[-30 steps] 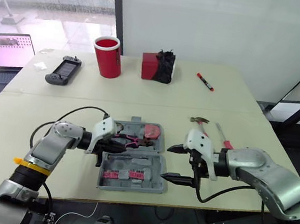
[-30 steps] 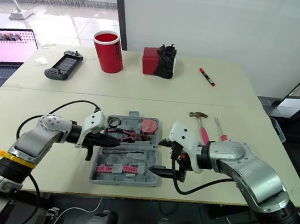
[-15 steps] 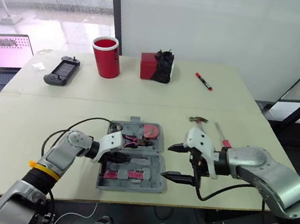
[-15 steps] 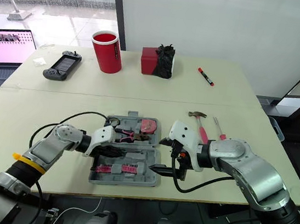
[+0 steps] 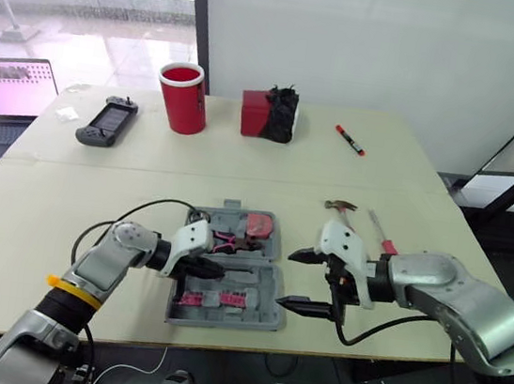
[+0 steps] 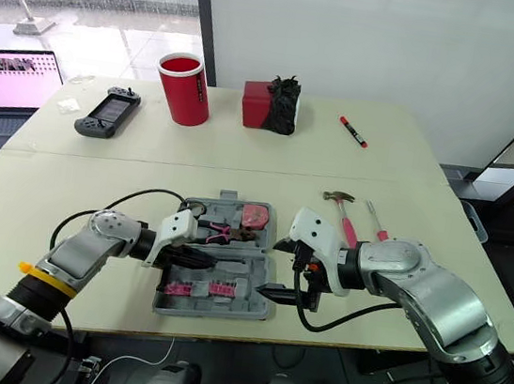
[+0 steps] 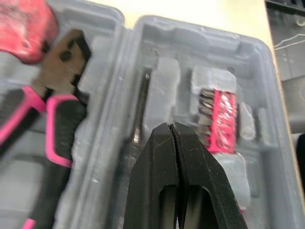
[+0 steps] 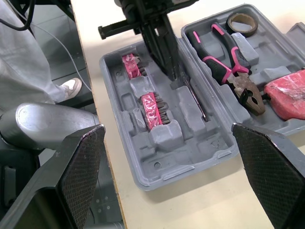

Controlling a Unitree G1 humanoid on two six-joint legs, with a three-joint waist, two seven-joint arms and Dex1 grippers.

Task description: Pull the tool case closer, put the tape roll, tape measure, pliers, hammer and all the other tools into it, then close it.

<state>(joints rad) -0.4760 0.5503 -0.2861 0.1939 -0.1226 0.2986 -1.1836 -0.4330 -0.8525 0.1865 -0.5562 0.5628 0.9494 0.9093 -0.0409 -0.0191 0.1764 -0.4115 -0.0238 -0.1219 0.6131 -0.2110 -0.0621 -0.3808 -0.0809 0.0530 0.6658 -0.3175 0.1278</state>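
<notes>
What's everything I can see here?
Table: 1, cream, underneath.
Case: 1, grey, open, front middle.
Pliers: 1, pink-black, in case.
Tape measure: 1, red, in case.
Tape roll: 1, brown, in case.
Bits: 2 strips, pink, case's near half.
Hammer: 1, pink, right of case.
Screwdriver: 1, pink, right of hammer.
Cup: 1, red, back left.
Box: 1, red, right of cup.
Bundle: 1, black, against box.
Marker: 1, red, back right.
Controller: 1, grey, left of cup.
Laptop: 1, grey, left edge.
Left gripper: 1, black, shut, over case.
Right gripper: 1, black, open, right of case.
</notes>
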